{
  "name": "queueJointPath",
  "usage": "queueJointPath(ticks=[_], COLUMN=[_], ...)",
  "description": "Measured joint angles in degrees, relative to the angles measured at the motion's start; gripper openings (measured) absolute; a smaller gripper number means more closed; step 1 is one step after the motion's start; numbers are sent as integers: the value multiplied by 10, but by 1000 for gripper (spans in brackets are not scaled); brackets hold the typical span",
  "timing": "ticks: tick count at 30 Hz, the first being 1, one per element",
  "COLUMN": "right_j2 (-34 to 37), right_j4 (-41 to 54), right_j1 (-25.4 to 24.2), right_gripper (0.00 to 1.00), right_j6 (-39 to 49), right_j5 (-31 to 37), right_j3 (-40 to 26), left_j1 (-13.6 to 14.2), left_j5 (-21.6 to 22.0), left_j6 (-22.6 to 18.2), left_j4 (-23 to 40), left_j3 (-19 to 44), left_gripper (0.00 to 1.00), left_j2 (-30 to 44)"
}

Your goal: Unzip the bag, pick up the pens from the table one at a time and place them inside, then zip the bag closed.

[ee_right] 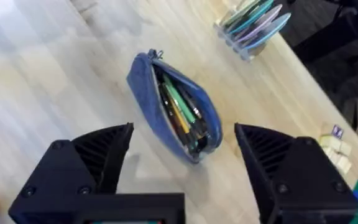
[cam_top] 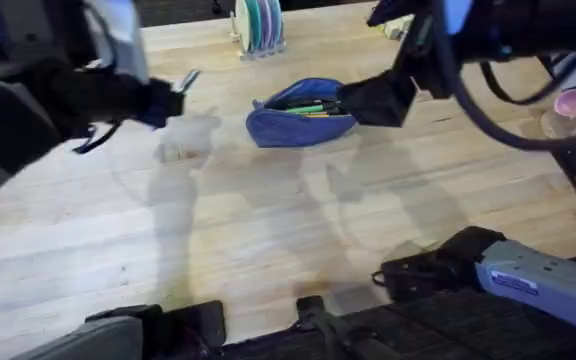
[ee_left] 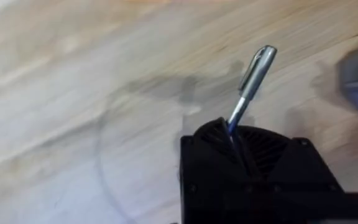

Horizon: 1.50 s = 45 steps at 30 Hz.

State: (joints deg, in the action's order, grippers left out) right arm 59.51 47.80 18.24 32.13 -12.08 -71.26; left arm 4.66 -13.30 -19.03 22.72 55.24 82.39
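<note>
The blue-grey bag (cam_top: 298, 125) lies unzipped on the table (cam_top: 268, 220), with green and yellow-orange pens (cam_top: 308, 106) inside. From the right wrist, the open bag (ee_right: 151, 106) shows those pens (ee_right: 178, 109) in its mouth. My right gripper (cam_top: 363, 100) hangs open just right of the bag, above the table, its fingers (ee_right: 107, 152) spread wide with nothing between them. To the left of the bag, my left gripper (cam_top: 171, 100) is raised and shut on a dark grey-silver pen (cam_top: 189, 80). That pen (ee_left: 253, 71) sticks up out of the left gripper (ee_left: 235, 134).
A rack of coloured plates (cam_top: 258, 25) stands at the back behind the bag. A pink bowl (cam_top: 571, 103) and other small items sit at the far right edge. Bare wood stretches in front of the bag.
</note>
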Motion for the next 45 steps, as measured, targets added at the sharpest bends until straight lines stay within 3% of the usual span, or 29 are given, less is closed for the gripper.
queueJointPath(ticks=[6,12,13,20,31,40,45], right_j2=[-22,-37,-52,-92,-119,-119,-119], right_j4=[39,73,81,82,82,82,82], right_j1=[0,0,0,0,0,0,0], right_gripper=[998,998,997,998,998,998,998], right_j6=[-34,-58,-67,-80,-82,-82,-82], right_j5=[0,-1,-2,-5,-9,-9,-9], right_j3=[0,0,0,0,0,0,0], left_j1=[91,156,186,244,284,281,275], left_j5=[-55,-137,-166,-191,-202,-197,-161], left_j6=[5,7,7,9,9,8,4], left_j4=[-84,-170,-198,-264,-372,-330,-274], left_j3=[0,0,0,0,0,0,0], left_gripper=[43,43,43,43,43,43,43], left_j2=[-7,-7,-7,-5,100,169,175])
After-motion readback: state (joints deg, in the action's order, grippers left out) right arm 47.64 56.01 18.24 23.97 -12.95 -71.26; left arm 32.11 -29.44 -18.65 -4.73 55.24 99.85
